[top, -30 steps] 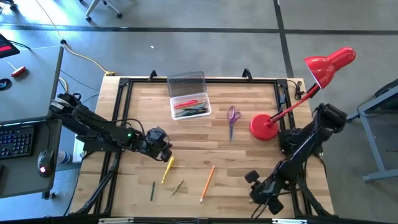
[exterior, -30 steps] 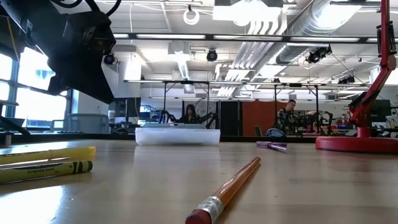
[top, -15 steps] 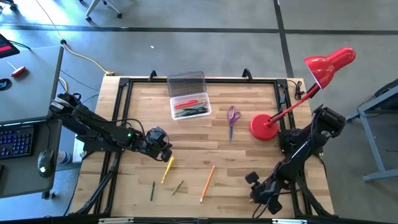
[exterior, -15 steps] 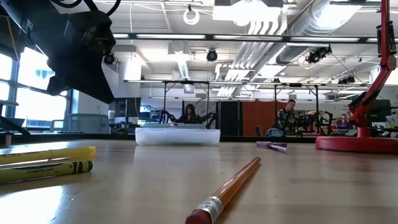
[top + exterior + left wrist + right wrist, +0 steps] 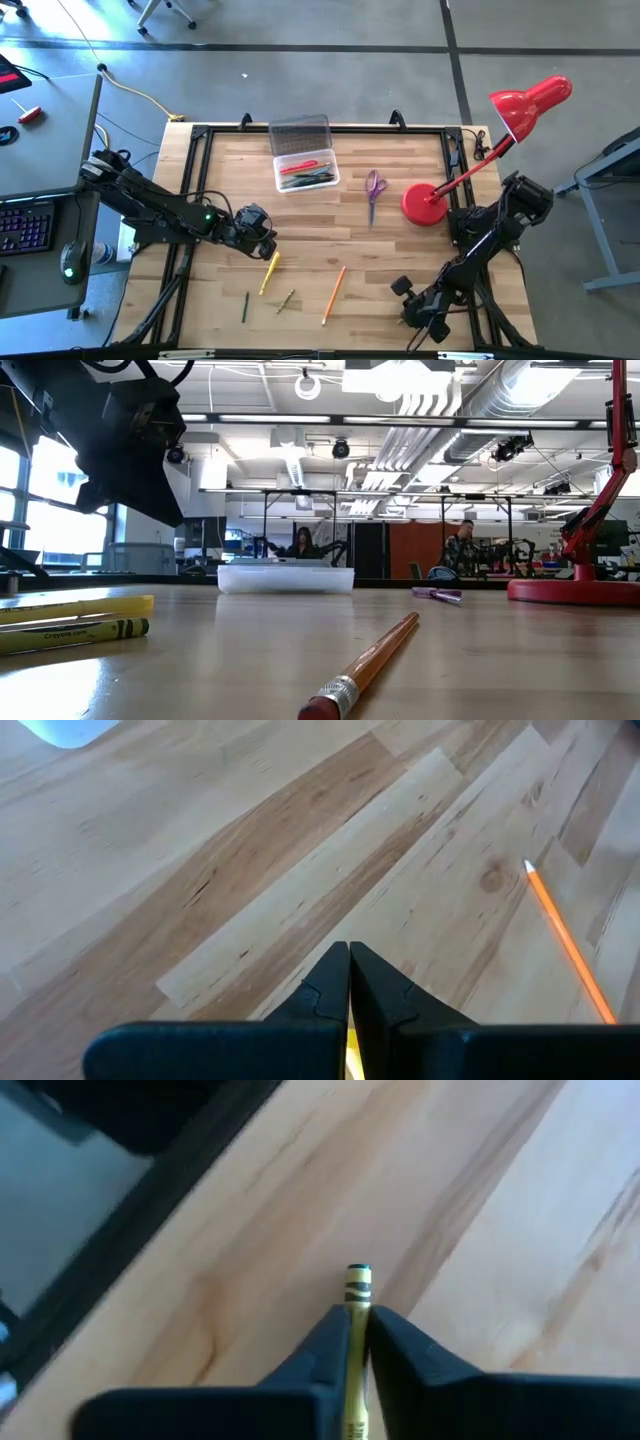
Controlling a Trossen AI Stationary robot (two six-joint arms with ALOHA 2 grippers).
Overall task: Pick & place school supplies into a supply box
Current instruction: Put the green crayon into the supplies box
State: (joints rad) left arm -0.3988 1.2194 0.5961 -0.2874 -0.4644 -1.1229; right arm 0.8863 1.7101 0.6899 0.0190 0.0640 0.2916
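The supply box (image 5: 306, 171) stands near the table's far edge. Its lid (image 5: 300, 132) lies open toward that edge, and a red marker and dark pens lie inside. The purple scissors (image 5: 374, 187) lie to its right. A yellow marker (image 5: 270, 272), two green crayons (image 5: 245, 306) and an orange pencil (image 5: 333, 294) lie flat near the near edge. My left gripper (image 5: 266, 241) is shut, hovering just beyond the yellow marker's far end. My right gripper (image 5: 358, 1312), at the near right corner, is closing on a yellow crayon. My right gripper pinches a yellow crayon between its two fingers. The crayon lies along the fingers, and its black-banded end (image 5: 358, 1280) sticks out just past the fingertips. More of the crayon shows between the fingers.
A red desk lamp stands at the right, its base (image 5: 424, 205) beside the scissors and its head (image 5: 530, 100) beyond the far right corner. A black frame (image 5: 190, 180) runs along the table's sides. Bare wood lies between the box and the loose crayons and pencil.
My right arm has shifted slightly toward the table's left, closing on the yellow crayon. The left arm and the things on the table have kept still.
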